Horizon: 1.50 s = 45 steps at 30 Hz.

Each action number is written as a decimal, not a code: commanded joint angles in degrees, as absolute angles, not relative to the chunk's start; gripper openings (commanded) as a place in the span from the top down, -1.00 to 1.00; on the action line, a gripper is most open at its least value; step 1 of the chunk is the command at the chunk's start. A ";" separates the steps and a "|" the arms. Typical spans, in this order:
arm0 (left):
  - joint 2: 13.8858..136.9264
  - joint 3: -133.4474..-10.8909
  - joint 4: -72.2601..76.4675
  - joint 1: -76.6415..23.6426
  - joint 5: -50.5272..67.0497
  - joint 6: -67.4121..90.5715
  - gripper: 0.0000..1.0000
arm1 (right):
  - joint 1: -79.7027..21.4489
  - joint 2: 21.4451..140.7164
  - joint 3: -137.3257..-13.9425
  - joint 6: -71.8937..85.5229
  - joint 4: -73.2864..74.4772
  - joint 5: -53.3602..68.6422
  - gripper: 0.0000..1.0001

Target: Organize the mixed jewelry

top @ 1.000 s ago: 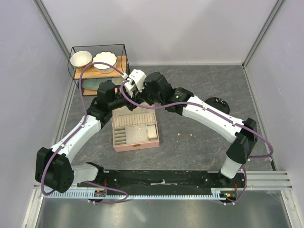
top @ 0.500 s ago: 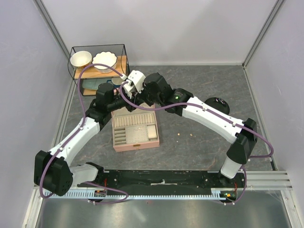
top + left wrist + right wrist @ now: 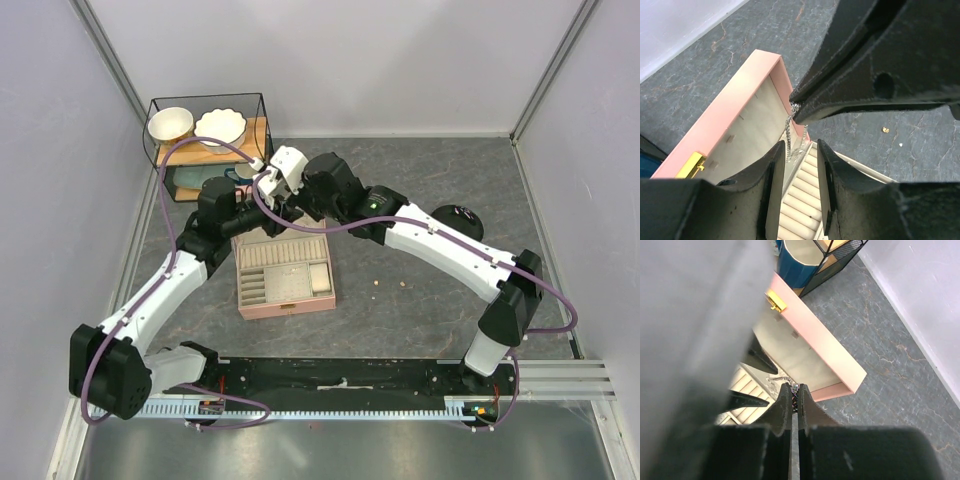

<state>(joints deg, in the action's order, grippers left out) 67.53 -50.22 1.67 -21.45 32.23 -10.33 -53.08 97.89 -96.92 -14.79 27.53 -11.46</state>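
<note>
Silvery chain [image 3: 788,131] pinched by right end effector [image 3: 794,388], dangling inside spread left end effector [image 3: 800,146].

"Where does the thin silvery metal chain [image 3: 789,134] sit?"

"It is pinched in the right claw [image 3: 794,390], hanging under its tip between the parted fingers of the left claw [image 3: 800,150], over the open pink rectangular box [image 3: 735,107]."

"And the box's lid?"

"It stands ahead of the right claw's tips; the slotted tray lies beneath both claws."

"The tiny pale gold bead [image 3: 885,130]?"

"It lies on the grey stone-look table [image 3: 920,145], right of the left claw, outside the box."
</note>
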 commanded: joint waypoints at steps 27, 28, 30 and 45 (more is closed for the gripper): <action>67.94 -47.99 10.02 -20.39 33.05 -9.84 0.29 | -52.56 94.48 -98.79 -13.10 26.72 -11.78 1.00; 67.94 -47.99 10.19 -20.39 32.96 -9.93 0.29 | -52.56 94.48 -98.88 -13.01 26.72 -11.69 1.00; 68.55 -47.99 10.55 -20.39 32.96 -9.84 0.31 | -52.56 94.39 -99.05 -13.01 26.72 -11.51 1.00; 70.31 -48.16 10.81 -20.48 34.81 -9.14 0.31 | -52.56 94.57 -99.67 -12.66 26.81 -11.34 1.00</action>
